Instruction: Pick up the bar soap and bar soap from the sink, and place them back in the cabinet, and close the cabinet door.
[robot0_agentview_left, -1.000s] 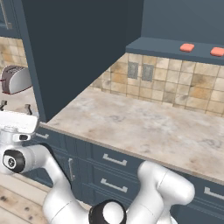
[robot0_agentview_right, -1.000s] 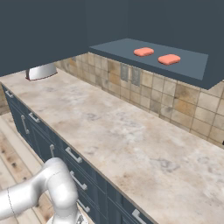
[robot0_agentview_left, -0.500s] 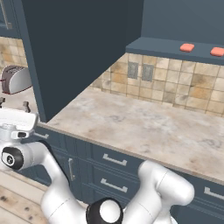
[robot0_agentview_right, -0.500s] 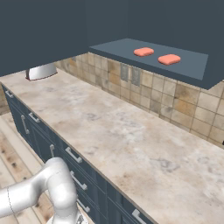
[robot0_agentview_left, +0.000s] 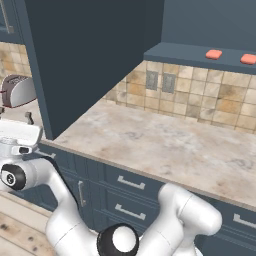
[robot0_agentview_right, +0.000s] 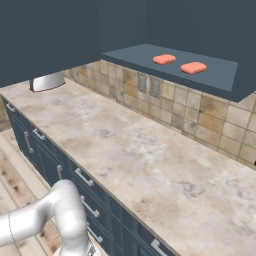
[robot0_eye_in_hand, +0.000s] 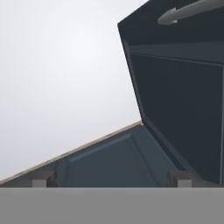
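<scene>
A long beige marbled counter (robot0_agentview_left: 165, 145) runs under a tan tiled backsplash (robot0_agentview_right: 200, 117), with blue drawers (robot0_agentview_left: 131, 184) below and a toaster (robot0_agentview_left: 18, 90) at its far left. The cabinet (robot0_agentview_right: 170, 62) stands open; both bar soaps (robot0_agentview_right: 164, 59) (robot0_agentview_right: 193, 68) lie side by side, near each other, on its shelf. The cabinet door (robot0_agentview_left: 87, 55) swings out wide over the counter. The white arm bends low to the left, its hand beside the counter edge. In the hand view the door's framed panel and silver handle (robot0_eye_in_hand: 192, 10) appear close; the fingers are spread, and nothing shows between them
</scene>
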